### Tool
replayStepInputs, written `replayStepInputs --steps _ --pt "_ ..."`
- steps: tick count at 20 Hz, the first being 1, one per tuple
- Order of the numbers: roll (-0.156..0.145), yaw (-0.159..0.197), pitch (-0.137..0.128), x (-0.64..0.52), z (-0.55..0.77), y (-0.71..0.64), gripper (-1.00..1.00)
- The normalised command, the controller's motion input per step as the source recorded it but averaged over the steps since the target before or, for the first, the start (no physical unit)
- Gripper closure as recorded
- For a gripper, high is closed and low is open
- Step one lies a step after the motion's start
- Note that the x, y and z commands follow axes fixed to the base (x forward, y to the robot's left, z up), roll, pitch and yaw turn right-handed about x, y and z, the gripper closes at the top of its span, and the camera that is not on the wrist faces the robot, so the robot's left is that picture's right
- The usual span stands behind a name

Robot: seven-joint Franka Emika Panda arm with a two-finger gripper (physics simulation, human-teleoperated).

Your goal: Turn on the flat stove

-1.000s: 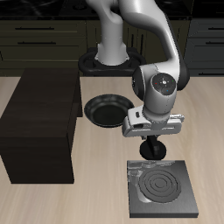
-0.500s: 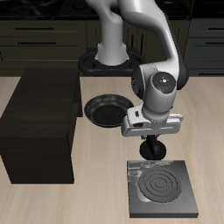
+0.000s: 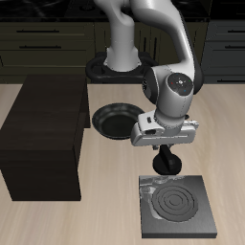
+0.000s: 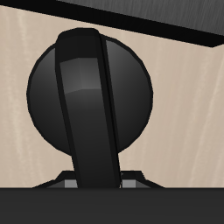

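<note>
The flat stove (image 3: 177,204) is a low dark-grey plate near the table's front edge, and its spiral coil (image 3: 177,203) is black. My gripper (image 3: 167,166) hangs at the stove's back edge and hides only the top of the knob in the exterior view. In the wrist view the round black knob (image 4: 42,96) fills the frame just below my gripper (image 4: 80,44). The knob's raised grip bar makes one dark column over the knob. A strip of the stove plate (image 4: 131,13) shows beyond the knob. I cannot tell whether the tips touch the knob.
A round black frying pan (image 3: 115,121) lies just behind and beside the gripper. A big dark-brown box (image 3: 43,134) stands at the table's side, past the pan. The robot base (image 3: 120,65) is at the back.
The hand has shifted slightly upward and back over the stove's back edge. The coil stays black.
</note>
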Motion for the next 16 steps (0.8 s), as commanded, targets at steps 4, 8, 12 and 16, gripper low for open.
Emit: replayStepInputs --steps 4,8,12,16 --pt "-0.044 0.024 -0.047 -0.04 0.31 -0.34 1.00" --pt "-0.035 0.045 -0.050 0.02 0.23 -0.25 1.00" --pt "-0.016 0.004 0.001 0.03 0.04 -0.10 1.00" --pt "0.018 -0.001 0.000 -0.05 0.00 0.08 1.00"
